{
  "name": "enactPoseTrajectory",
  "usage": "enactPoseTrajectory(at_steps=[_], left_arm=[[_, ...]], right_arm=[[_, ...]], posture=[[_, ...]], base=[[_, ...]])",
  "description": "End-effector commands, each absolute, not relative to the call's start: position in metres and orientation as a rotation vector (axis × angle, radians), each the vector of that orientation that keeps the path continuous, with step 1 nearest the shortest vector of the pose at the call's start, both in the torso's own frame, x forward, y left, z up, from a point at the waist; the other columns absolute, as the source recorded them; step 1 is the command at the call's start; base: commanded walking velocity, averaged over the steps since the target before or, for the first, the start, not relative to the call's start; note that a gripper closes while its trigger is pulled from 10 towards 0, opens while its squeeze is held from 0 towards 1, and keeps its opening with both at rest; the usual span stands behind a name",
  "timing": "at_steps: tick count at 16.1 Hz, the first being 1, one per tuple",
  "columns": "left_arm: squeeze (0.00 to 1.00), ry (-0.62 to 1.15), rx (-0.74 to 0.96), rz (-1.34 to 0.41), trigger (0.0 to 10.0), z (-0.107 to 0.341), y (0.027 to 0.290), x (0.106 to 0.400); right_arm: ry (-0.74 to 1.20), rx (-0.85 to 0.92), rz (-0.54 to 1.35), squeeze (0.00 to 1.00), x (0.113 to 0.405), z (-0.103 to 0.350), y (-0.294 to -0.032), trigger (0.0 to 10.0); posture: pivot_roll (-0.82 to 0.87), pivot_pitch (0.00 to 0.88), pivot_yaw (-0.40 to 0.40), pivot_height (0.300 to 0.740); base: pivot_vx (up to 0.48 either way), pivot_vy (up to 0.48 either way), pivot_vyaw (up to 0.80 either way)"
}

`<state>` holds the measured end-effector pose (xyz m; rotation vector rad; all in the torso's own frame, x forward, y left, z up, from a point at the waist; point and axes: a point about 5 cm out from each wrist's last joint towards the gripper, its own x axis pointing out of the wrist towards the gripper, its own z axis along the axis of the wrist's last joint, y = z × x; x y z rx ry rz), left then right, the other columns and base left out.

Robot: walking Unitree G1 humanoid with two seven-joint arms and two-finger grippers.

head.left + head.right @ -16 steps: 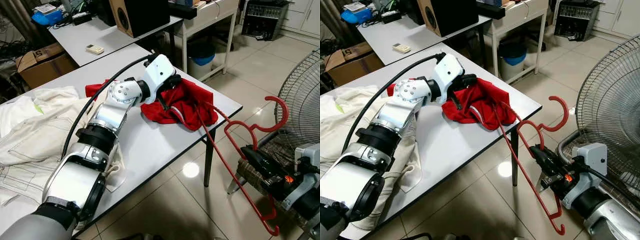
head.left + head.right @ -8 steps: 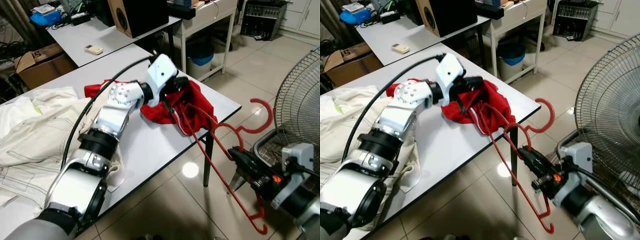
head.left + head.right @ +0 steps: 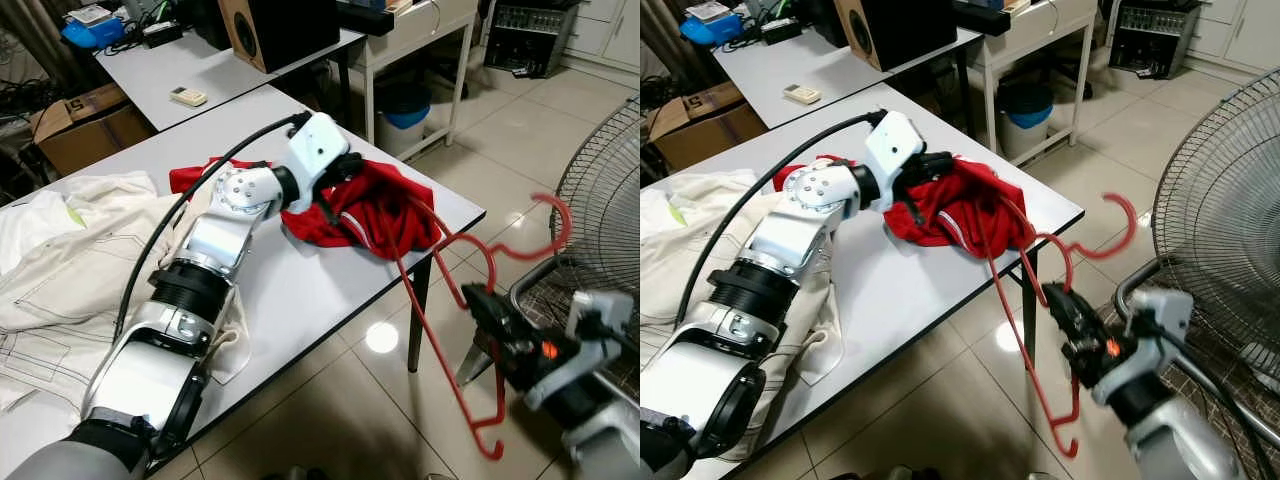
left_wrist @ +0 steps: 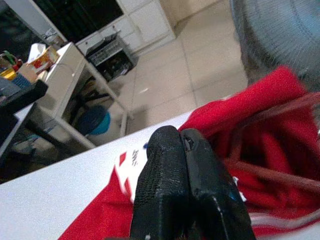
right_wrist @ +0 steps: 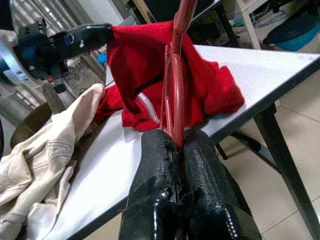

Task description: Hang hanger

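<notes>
Off the table's near corner, I have the hanger half threaded into the shirt, nothing hung yet.

My right end effector [image 3: 1065,310] is clamped tight on the red hanger [image 3: 440,270] partway along its wire, holding it out over the floor tiles beside the fan [image 3: 1230,200], hook end up in the air. My left end effector [image 3: 335,185] has its fingers pressed together on the red shirt [image 3: 375,210], holding that bunched cloth's edge up off the table [image 3: 300,290]. One hanger arm reaches into the shirt's folds; I cannot tell how deep. I judge the dressing step unfinished, and carrying it to a rail remains. A cream garment [image 3: 60,260] lies beside my left arm.
</notes>
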<state>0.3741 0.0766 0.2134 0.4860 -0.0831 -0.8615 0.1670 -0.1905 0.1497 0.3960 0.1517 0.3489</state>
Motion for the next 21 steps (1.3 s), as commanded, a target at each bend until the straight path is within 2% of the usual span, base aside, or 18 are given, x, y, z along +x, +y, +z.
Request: enactPoseTrajectory(at_steps=[1, 2, 4, 5, 8, 12, 15, 21], left_arm=[[0.00, -0.069, 0.538, -0.838, 0.4, 0.210, 0.082, 0.376], [0.00, -0.058, 0.568, -0.838, 10.0, 0.202, 0.080, 0.375], [0.00, -0.046, 0.539, -0.873, 10.0, 0.197, 0.075, 0.373], [1.00, -0.032, 0.496, -0.907, 10.0, 0.192, 0.072, 0.370], [1.00, 0.015, 0.448, -0.945, 10.0, 0.180, 0.073, 0.364], [1.00, 0.016, 0.350, -0.895, 10.0, 0.174, 0.083, 0.358], [1.00, 0.039, 0.351, -0.882, 10.0, 0.161, 0.080, 0.351], [1.00, 0.027, 0.280, -0.707, 10.0, 0.145, 0.073, 0.351]], right_arm=[[0.119, 0.394, 0.355, 0.00, 0.165, 0.156, -0.187, 10.0], [0.115, 0.396, 0.349, 0.00, 0.164, 0.157, -0.188, 10.0], [0.108, 0.398, 0.347, 0.00, 0.165, 0.159, -0.189, 10.0], [0.106, 0.397, 0.354, 0.00, 0.167, 0.159, -0.190, 10.0], [0.126, 0.393, 0.381, 0.00, 0.168, 0.156, -0.190, 10.0], [0.139, 0.385, 0.404, 0.00, 0.168, 0.155, -0.191, 10.0], [0.143, 0.369, 0.435, 0.00, 0.170, 0.158, -0.190, 10.0], [0.141, 0.363, 0.471, 0.00, 0.173, 0.162, -0.189, 10.0]], posture=[[-0.13, 0.043, 0.190, 0.740], [-0.15, 0.040, 0.200, 0.740], [-0.15, 0.040, 0.200, 0.740], [-0.16, 0.036, 0.205, 0.740], [-0.16, 0.036, 0.200, 0.740], [-0.16, 0.036, 0.186, 0.740], [-0.16, 0.041, 0.168, 0.740], [-0.16, 0.057, 0.145, 0.740]], base=[[0.000, 0.000, 0.00], [0.000, 0.000, 0.00], [0.000, 0.000, 0.00], [0.000, 0.000, 0.00], [0.000, 0.000, 0.00], [0.000, 0.000, 0.00], [0.000, 0.000, 0.00], [0.000, 0.000, 0.00]])
